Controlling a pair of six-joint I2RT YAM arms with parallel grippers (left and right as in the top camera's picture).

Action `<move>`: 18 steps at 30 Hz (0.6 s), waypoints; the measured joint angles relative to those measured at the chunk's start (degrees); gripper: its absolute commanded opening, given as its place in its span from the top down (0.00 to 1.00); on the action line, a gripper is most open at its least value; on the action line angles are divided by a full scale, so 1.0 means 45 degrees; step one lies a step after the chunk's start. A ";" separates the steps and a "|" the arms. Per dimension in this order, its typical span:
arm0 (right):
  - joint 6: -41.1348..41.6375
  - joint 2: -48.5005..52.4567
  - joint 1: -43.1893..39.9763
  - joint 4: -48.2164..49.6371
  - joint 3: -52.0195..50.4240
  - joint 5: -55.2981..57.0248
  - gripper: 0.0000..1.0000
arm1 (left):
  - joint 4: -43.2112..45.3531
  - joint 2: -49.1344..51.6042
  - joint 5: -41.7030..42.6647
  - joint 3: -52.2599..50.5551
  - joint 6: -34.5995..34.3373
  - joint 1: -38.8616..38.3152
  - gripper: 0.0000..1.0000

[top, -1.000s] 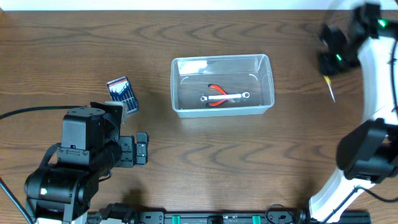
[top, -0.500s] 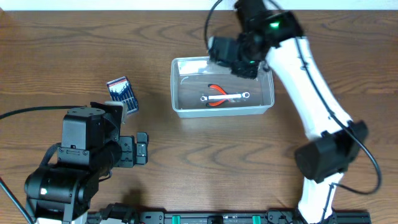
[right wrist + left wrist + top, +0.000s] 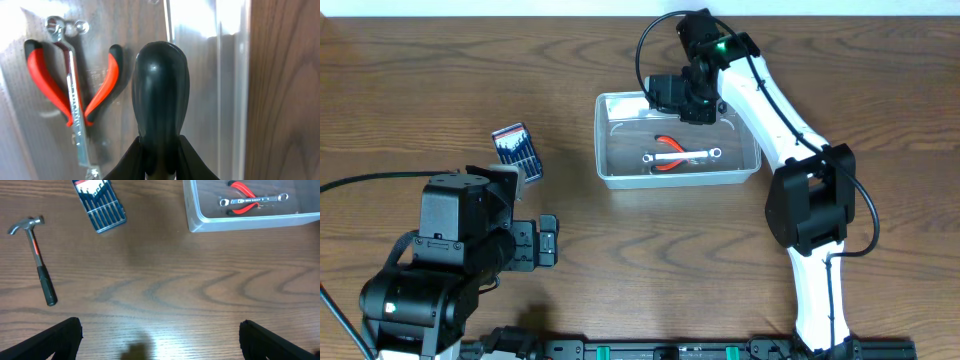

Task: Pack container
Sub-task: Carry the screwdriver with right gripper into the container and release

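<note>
Container (image 3: 601,150) sits beneath right end effector (image 3: 672,98) clasping black handle (image 3: 160,85).

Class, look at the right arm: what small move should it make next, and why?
Probably lower a little and open the fingers: the right gripper grips a black-handled tool above the container, which holds the pliers and wrench.

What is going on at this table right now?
The right gripper holds a black-handled tool over the clear container, which already holds red pliers and a wrench. The left gripper hangs open above the table, touching nothing. A blue drill-bit case and a hammer lie outside it.
</note>
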 measured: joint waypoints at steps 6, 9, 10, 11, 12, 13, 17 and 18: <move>-0.0005 0.0457 -0.0340 -0.0073 0.0000 -0.0602 0.99 | 0.0000 0.0000 0.0000 0.0000 0.0000 0.0000 0.02; -0.0005 0.0894 -0.0471 -0.0112 0.0000 -0.0743 0.99 | 0.0000 0.0000 0.0000 0.0000 0.0000 0.0000 0.02; -0.0005 0.0991 -0.0491 -0.0117 0.0000 -0.0767 0.99 | -0.0005 0.0000 0.0000 0.0000 0.0000 0.0000 0.02; -0.0005 0.1073 -0.0510 -0.0126 0.0000 -0.0797 0.99 | 0.0000 0.0000 0.0000 0.0000 0.0000 0.0000 0.02; -0.0005 0.1107 -0.0510 -0.0146 0.0000 -0.0811 0.99 | 0.0000 0.0000 0.0000 0.0000 0.0000 0.0000 0.02; -0.0005 0.1137 -0.0510 -0.0175 0.0000 -0.0831 0.98 | 0.0000 0.0000 0.0005 0.0000 0.0000 0.0000 0.02; 0.0000 0.1137 -0.0510 -0.0199 0.0000 -0.0879 0.82 | 0.0000 0.0000 0.0000 0.0000 0.0000 0.0000 0.02; 0.0000 0.1141 -0.0510 -0.0199 0.0000 -0.0879 0.80 | 0.0000 0.0000 0.0000 0.0000 0.0000 0.0000 0.02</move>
